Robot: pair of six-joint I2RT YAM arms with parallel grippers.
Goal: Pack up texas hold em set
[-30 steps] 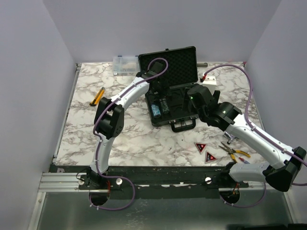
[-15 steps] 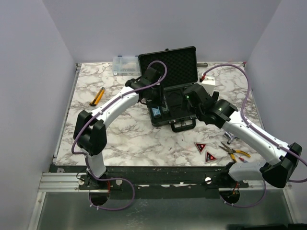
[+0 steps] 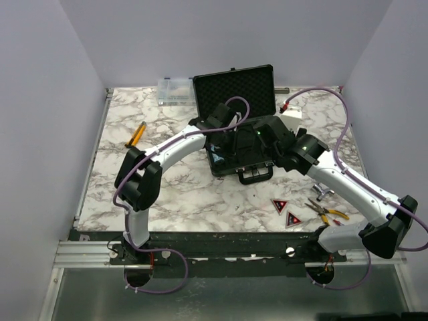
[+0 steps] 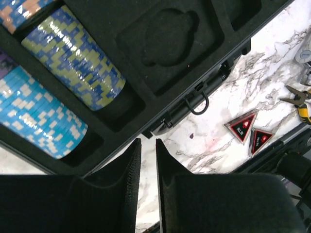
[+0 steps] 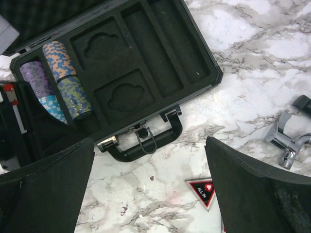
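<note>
The black briefcase (image 3: 234, 87) lies open at the back middle, lid upright. Its slotted tray (image 5: 146, 58) holds short chip stacks at the left end: purple (image 5: 34, 77), orange-blue (image 5: 57, 57), blue-green (image 4: 73, 58) and light blue (image 4: 39, 114). My left gripper (image 3: 224, 148) hovers over the tray's front left; in its wrist view the left gripper (image 4: 148, 141) is open by only a thin slit, with nothing between. My right gripper (image 3: 261, 137) hangs wide open and empty above the case handle (image 5: 146, 143). Two red-black triangles (image 3: 279, 206) (image 3: 292, 219) lie on the table in front.
Yellow-handled pliers (image 3: 328, 212) and a chrome metal part (image 5: 286, 141) lie right of the triangles. An orange-handled tool (image 3: 137, 135) lies at the left, a clear organiser box (image 3: 175, 90) left of the lid, and a white block (image 3: 292, 110) to its right.
My left gripper's jaws have narrowed from wide apart to a thin slit, and the left arm has shifted toward the front over the tray. The right gripper turned slightly, still wide open.
</note>
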